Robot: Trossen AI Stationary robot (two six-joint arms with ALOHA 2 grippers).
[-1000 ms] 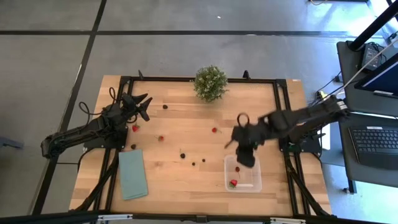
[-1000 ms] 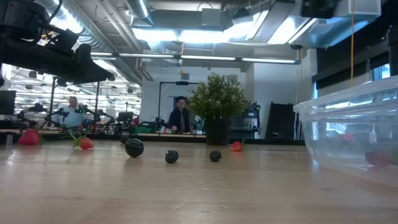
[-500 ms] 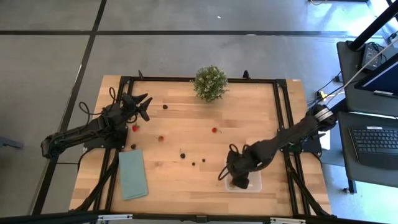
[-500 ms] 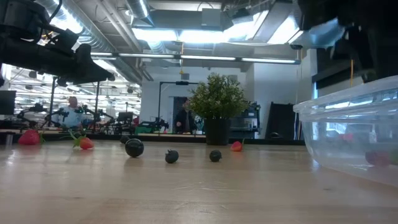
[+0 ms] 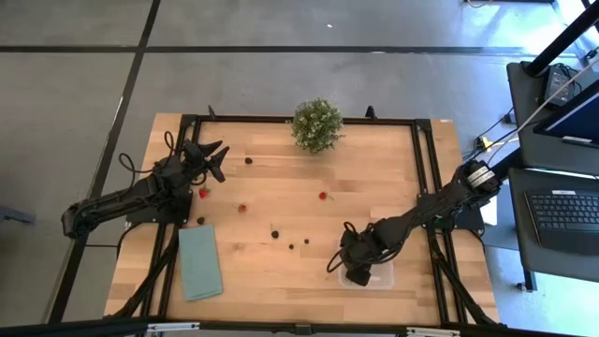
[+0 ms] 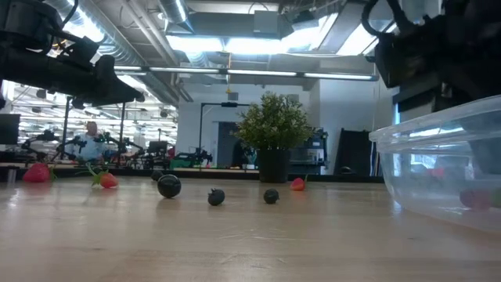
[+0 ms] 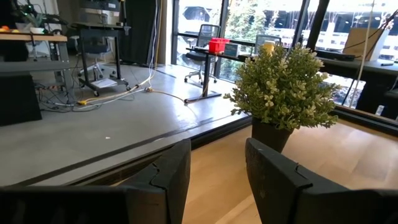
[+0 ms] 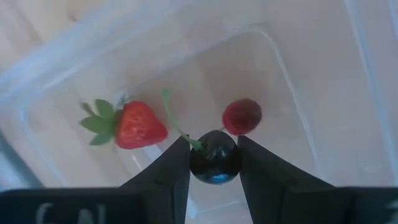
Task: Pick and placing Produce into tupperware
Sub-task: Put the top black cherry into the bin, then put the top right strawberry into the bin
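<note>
The clear tupperware (image 5: 372, 277) sits near the table's near right corner and fills the right of the low view (image 6: 446, 164). Inside it lie a strawberry (image 8: 140, 124) and a small red berry (image 8: 242, 116). My right gripper (image 5: 357, 269) reaches down into it, shut on a dark berry (image 8: 214, 165). Loose produce rests on the wood: dark pieces (image 5: 275, 232), (image 5: 291, 246), (image 5: 249, 160) and red ones (image 5: 323, 196), (image 5: 242, 208), (image 5: 203, 193). My left gripper (image 5: 213, 155) hovers open above the far left of the table. My right gripper pinches the dark berry by its round body (image 8: 214, 163) between the two fingers (image 8: 168, 174), coming from above and pointing down into the tupperware. A green stem (image 8: 177, 130) sticks out of the berry past the fingertips. Whether the berry touches the container floor cannot be told.
A bushy potted plant (image 5: 316, 124) stands at the far edge. A flat teal cloth (image 5: 199, 262) lies near the near left corner. Bare wood stretches across the table's middle. A desk with a laptop (image 5: 569, 211) stands past the right edge.
My right gripper has moved toward the near edge and down, from above the tupperware's far end into the container. The arm has stretched out lower over the table. My left arm has kept still.
</note>
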